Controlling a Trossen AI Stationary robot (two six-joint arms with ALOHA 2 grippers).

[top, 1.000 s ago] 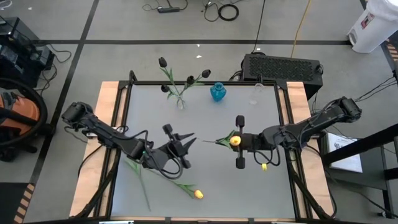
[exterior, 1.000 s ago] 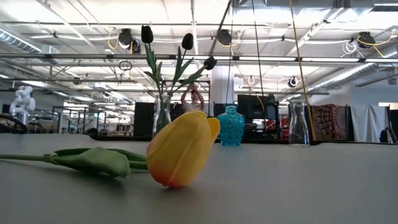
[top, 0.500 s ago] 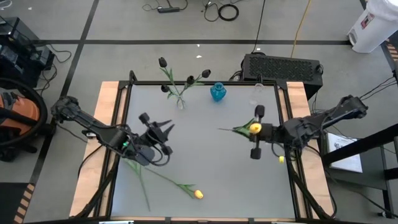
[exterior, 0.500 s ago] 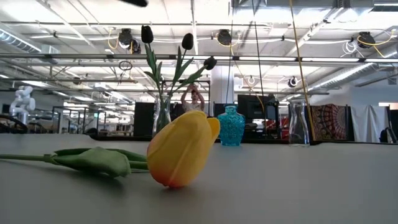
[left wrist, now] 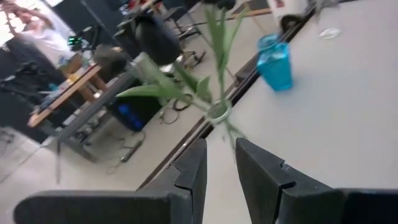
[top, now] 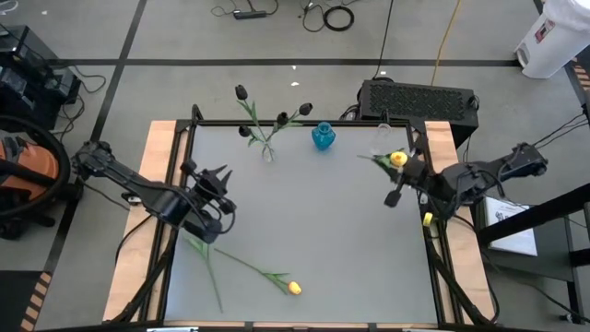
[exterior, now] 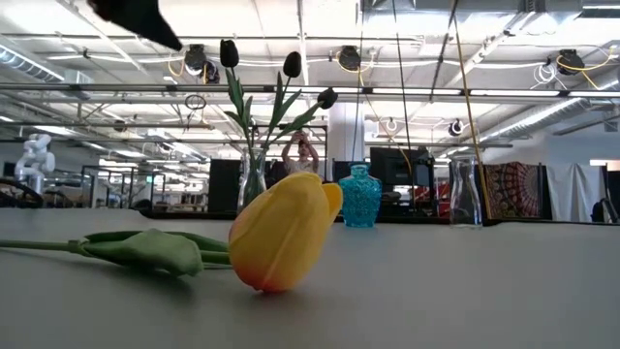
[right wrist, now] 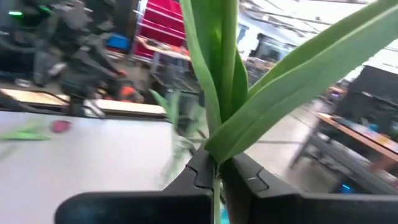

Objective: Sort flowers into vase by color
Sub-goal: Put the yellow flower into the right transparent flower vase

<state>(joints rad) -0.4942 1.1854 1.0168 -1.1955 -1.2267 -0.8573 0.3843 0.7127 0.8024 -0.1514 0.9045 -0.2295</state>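
My right gripper (top: 403, 171) is shut on a yellow tulip (top: 397, 159) near the table's far right corner, beside the empty clear vase (top: 381, 138). Its leaves (top: 374, 159) stick out past the fingers. My left gripper (top: 210, 177) hovers open near the table's left edge with nothing between its fingers (left wrist: 193, 168). A second yellow tulip (top: 293, 288) lies flat on the table near the front edge. Black tulips (top: 241, 92) stand in a clear vase (top: 267, 153) at the far edge. A blue vase (top: 322, 136) stands to their right. My right gripper pinches the tulip's thin green stem (right wrist: 216, 185) between its two fingers, right where the long leaves (right wrist: 225, 81) branch off. The fingers lie about level, coming from the table's right side. The tulip is lifted clear of the table, its leaves reaching forward beyond the fingertips.
A black box (top: 419, 97) sits on the floor behind the far right corner. Wooden rails (top: 166, 166) run along both sides of the table. In the low view the lying tulip's head (exterior: 281, 233) and leaf (exterior: 145, 250) fill the foreground. A person (exterior: 301, 155) stands far behind.
My right gripper has carried the yellow tulip from the table's middle toward the far right corner, rising a little and swinging its fingers toward the clear vase. My left gripper has drawn back toward the table's left edge and turned. Its opening looks unchanged.
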